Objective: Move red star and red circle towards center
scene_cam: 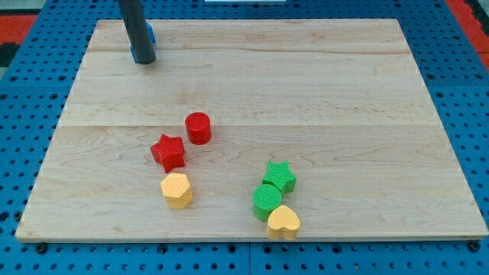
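Observation:
The red star (168,151) lies on the wooden board (306,92), left of the middle. The red circle (199,127) stands just to its upper right, close to it or touching. My tip (144,60) rests on the board near the view's top left corner, far above both red blocks. A blue block (151,33) is mostly hidden behind the rod; its shape cannot be made out.
A yellow hexagon (177,189) lies just below the red star. A green star (280,176), a green circle (267,202) and a yellow heart (283,221) cluster near the board's bottom edge. Blue pegboard (23,92) surrounds the board.

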Tool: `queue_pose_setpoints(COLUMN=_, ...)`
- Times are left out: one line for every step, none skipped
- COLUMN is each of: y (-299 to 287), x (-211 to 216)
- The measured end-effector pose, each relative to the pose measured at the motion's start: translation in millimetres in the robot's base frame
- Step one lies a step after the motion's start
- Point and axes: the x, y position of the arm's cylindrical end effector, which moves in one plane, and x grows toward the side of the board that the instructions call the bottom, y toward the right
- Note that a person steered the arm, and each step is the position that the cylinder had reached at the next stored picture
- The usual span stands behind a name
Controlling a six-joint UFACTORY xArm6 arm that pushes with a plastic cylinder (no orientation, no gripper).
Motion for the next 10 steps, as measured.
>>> queue_pose_setpoints(y=-2.0, x=-8.5)
queue_pose_setpoints(y=-7.4, x=-20.4)
queue_pose_setpoints(y=-0.6, x=-28.0)
queue_pose_setpoints(y=22.6, x=9.3)
queue_pose_setpoints(y=26.1, x=20.6)
queue_pose_setpoints(y=26.1, x=52.6)
queue_pose_setpoints(y=32.8, x=115.3)
queue_pose_setpoints(y=13.8, x=155.5)
queue_pose_setpoints(y=-6.5, x=193.5)
queue_pose_setpoints(y=11.2, x=232.4)
